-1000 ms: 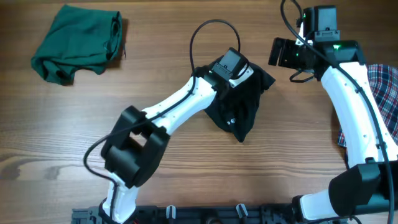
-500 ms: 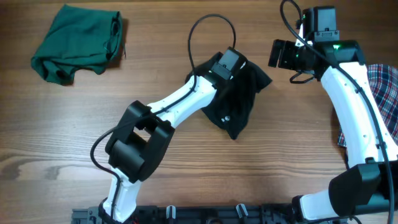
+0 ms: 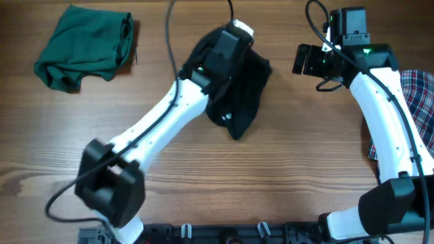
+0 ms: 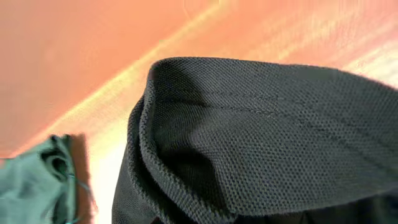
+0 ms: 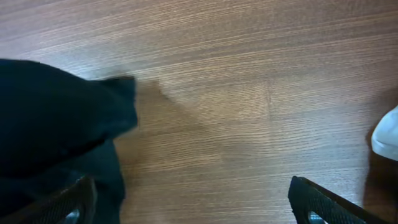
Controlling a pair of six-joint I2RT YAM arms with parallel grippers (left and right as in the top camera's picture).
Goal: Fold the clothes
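The black top (image 3: 243, 95) is bunched at the table's middle back, and its knit fabric (image 4: 261, 137) fills the left wrist view. My left gripper (image 3: 229, 57) is buried in the top's upper edge, shut on it, its fingers hidden by cloth. My right gripper (image 3: 302, 59) hovers to the right of the black top (image 5: 56, 118), apart from it. Its fingers (image 5: 323, 202) stand wide open over bare wood. A dark green garment (image 3: 85, 44) lies crumpled at the back left. A plaid garment (image 3: 420, 102) shows at the right edge.
The wooden table (image 3: 305, 169) is bare across the front and between the garments. The left arm (image 3: 156, 129) stretches diagonally from the front left. The right arm (image 3: 390, 129) rises along the right side, partly over the plaid cloth. The green garment (image 4: 34, 180) shows in the left wrist view's lower left corner.
My left gripper shut on the black top and carried it left and toward the back of the table. The right arm has stayed still and open.
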